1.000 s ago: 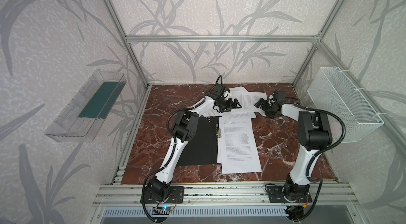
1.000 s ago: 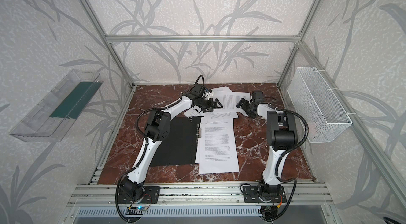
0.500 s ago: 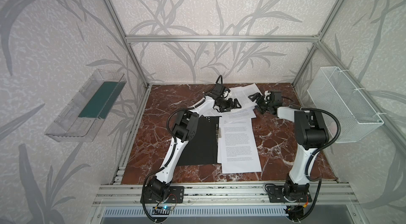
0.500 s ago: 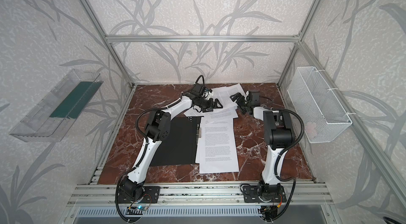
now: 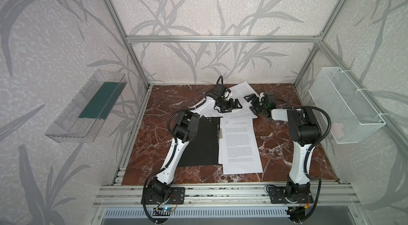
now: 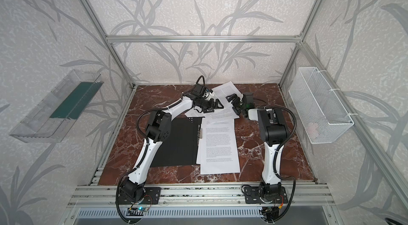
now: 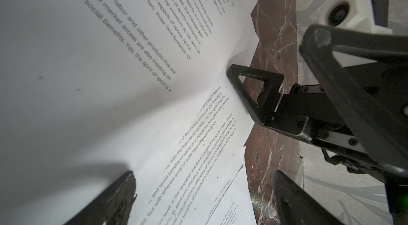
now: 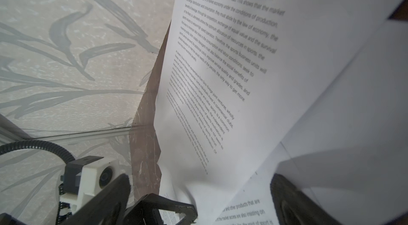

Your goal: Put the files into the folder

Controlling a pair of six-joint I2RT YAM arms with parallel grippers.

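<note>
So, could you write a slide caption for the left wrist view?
Open left gripper over the files; open right gripper at their lifted edge.

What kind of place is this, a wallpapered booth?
Probably a robotics test booth, not an office: an aluminium frame with leaf-patterned panels encloses a marble-look tabletop, and a left arm and a right arm are bolted to its front rail, beside loose printed sheets.
</note>
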